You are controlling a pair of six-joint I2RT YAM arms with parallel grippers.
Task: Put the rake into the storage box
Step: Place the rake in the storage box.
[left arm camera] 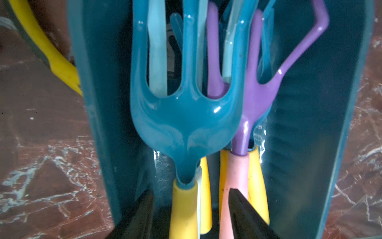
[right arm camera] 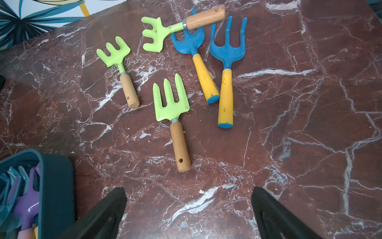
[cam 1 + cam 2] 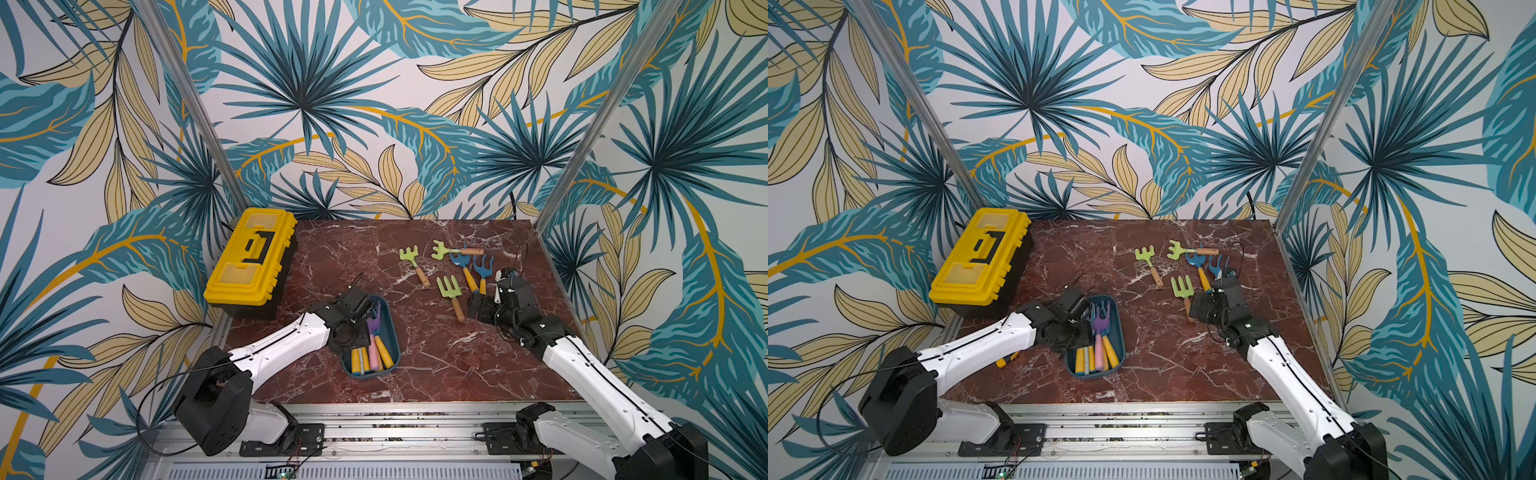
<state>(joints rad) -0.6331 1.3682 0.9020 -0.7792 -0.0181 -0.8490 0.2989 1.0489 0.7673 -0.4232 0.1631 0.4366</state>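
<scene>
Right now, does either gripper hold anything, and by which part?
Nothing is held. The left gripper stands open around a rake handle in the box; the right gripper is open too.

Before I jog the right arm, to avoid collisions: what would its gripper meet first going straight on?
Probably the green fork, at its wooden handle, ahead of the right gripper; it lies flat on the table, well below the gripper.

No text, brand, number or sign can be read anywhere: none is made out on the yellow toolbox [image 3: 249,262], the storage box [image 3: 392,328] or the worktop [image 3: 436,365].
</scene>
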